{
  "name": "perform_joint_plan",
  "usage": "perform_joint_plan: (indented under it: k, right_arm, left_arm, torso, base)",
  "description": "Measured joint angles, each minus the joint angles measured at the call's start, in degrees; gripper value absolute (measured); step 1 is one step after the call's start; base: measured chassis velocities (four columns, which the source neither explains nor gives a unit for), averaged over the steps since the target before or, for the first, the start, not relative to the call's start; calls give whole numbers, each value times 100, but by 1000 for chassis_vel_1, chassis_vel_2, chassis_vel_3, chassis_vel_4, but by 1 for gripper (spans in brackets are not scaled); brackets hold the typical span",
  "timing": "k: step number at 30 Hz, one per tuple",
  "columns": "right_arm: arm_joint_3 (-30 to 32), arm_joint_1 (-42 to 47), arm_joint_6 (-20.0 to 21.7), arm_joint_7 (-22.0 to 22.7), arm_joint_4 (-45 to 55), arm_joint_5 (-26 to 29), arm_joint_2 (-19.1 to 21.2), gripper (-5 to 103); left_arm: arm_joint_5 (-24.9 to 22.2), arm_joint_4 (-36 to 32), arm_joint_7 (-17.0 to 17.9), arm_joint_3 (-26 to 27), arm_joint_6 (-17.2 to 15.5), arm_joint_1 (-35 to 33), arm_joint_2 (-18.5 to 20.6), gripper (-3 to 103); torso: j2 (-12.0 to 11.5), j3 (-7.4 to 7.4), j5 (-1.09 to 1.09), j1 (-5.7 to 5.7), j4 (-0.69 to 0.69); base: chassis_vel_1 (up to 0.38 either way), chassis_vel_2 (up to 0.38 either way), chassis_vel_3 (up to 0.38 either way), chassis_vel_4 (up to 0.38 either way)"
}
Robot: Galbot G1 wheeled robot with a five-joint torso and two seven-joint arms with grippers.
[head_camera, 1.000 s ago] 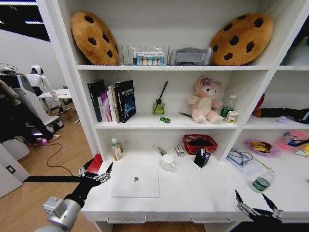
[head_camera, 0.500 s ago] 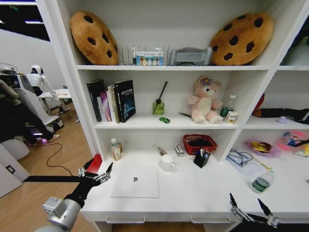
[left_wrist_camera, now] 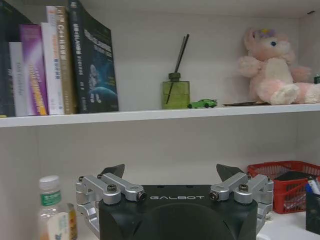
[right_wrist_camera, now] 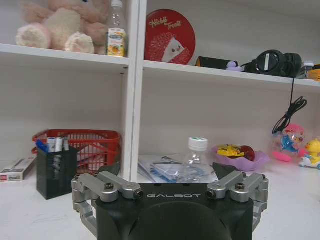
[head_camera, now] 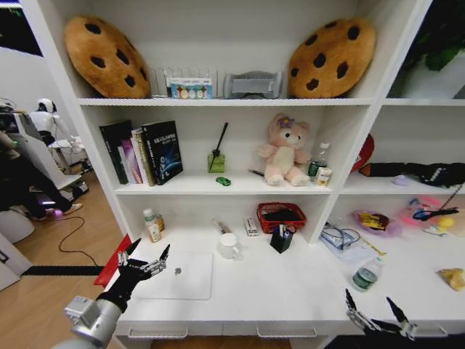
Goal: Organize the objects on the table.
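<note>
A small silver-white laptop [head_camera: 178, 275] lies closed on the white table [head_camera: 290, 291] at its left end. My left gripper [head_camera: 150, 249] [left_wrist_camera: 171, 170] hovers open over the laptop's left edge, holding nothing. My right gripper [head_camera: 369, 298] [right_wrist_camera: 167, 169] stands open and empty at the table's front edge on the right. A tiny green item [head_camera: 223, 181] [left_wrist_camera: 202, 103] rests on the shelf above. Pens [right_wrist_camera: 52, 144] stick out of a black holder [head_camera: 282, 238]. A yellow packet [head_camera: 452, 278] lies at the far right of the table.
A white mug [head_camera: 229, 246] and a red mesh basket [head_camera: 280, 215] stand at the back of the table. A white-capped bottle [head_camera: 365, 276] stands ahead of the right gripper. Books [head_camera: 145, 151], a pink plush [head_camera: 280, 149] and a reed diffuser [head_camera: 216, 161] fill the shelf above.
The whole picture has shifted left, so the camera has turned right, bringing the yellow packet into view. The right gripper stays at about the same height. The left gripper keeps its pose.
</note>
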State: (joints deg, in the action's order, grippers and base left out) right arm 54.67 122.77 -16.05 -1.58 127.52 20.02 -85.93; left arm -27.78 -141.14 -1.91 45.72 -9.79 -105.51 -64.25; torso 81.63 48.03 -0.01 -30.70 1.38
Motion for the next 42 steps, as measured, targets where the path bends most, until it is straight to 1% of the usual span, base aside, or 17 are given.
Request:
perform_joint_plan:
  k: [4,5,6,10,12,13,14,16,17,18,19,21,22,26,30,36,42]
  right_arm:
    - [-81,-39,19,-1,-11,-85,-14,100]
    - [-103,-64,28,5,-14,-116,-13,100]
    - [-130,-90,37,14,-21,-168,-11,100]
    - [-211,-121,23,29,-30,-372,-10,100]
    - [-295,-109,16,31,-27,-477,-13,100]
    - [-379,-88,23,10,-15,-554,-24,100]
    - [-433,-85,30,-87,-13,-590,-29,100]
    - [-492,-84,-38,-514,-36,-568,-16,100]
    - [-492,-84,-38,-514,-36,-568,-16,100]
    - [-525,-63,-140,-896,-57,-528,24,100]
    - [-552,-51,-163,-1056,-66,-532,55,100]
    - [-579,-72,-161,-1107,-82,-541,71,100]
    - [-594,-167,-116,-1110,-130,-562,89,100]
    - [-604,-416,25,-1010,-237,-610,133,100]
    - [-681,-793,219,-876,-396,-693,266,100]
    - [-762,-1309,677,-740,-533,-619,479,100]
    - [-896,-1695,918,-865,-926,-452,670,100]
  left_arm:
    - [0,0,1,1,0,0,0,100]
    - [0,0,1,0,0,1,0,100]
    - [0,0,1,1,0,0,0,100]
    - [0,0,1,0,0,0,-1,100]
    - [0,0,-1,-1,0,0,-1,100]
    - [0,-1,-5,-1,0,0,-1,100]
    - [0,0,-5,-1,0,0,-1,100]
    - [0,0,-4,-1,0,0,-1,100]
    - [0,0,-4,-1,0,0,-1,100]
    - [0,0,-4,0,0,0,-1,100]
    - [0,0,-3,1,0,0,0,100]
    - [0,0,-3,2,0,0,0,100]
    - [0,0,-2,2,0,0,0,100]
    - [0,0,1,3,0,0,1,100]
    - [0,0,1,2,0,0,0,100]
    - [0,0,1,1,0,0,0,100]
    - [0,0,1,1,0,0,0,100]
  torso:
    - [1,-1,3,2,-3]
    - [0,0,-5,0,0]
    - [1,-1,5,1,-2]
    - [1,-1,2,2,-4]
    - [-1,0,4,0,1]
    - [0,0,7,1,-3]
    - [1,-2,2,3,-6]
    - [0,-1,2,2,-1]
    - [0,-1,2,2,-1]
    - [1,-1,4,2,-1]
    - [1,-2,-5,3,-1]
    - [2,-2,-7,2,0]
    - [1,-2,-1,2,0]
    - [2,-2,-4,2,-1]
    - [1,-1,3,2,-2]
    - [1,-1,1,2,-1]
    - [1,-1,2,2,-2]
  base:
    - [-326,-360,340,319]
    - [-318,-367,375,375]
    - [-338,-367,376,367]
    - [-296,-331,355,337]
    - [-262,-228,244,287]
    - [-177,-228,193,58]
    - [-5,-153,193,79]
    - [-19,-74,40,45]
    - [-33,-74,-21,12]
    - [0,0,0,0]
    - [24,68,-57,-41]
    - [26,68,-73,-35]
    - [96,109,-78,-72]
    - [35,48,-39,-36]
    - [0,0,0,0]
    - [0,0,0,0]
    - [0,0,0,0]
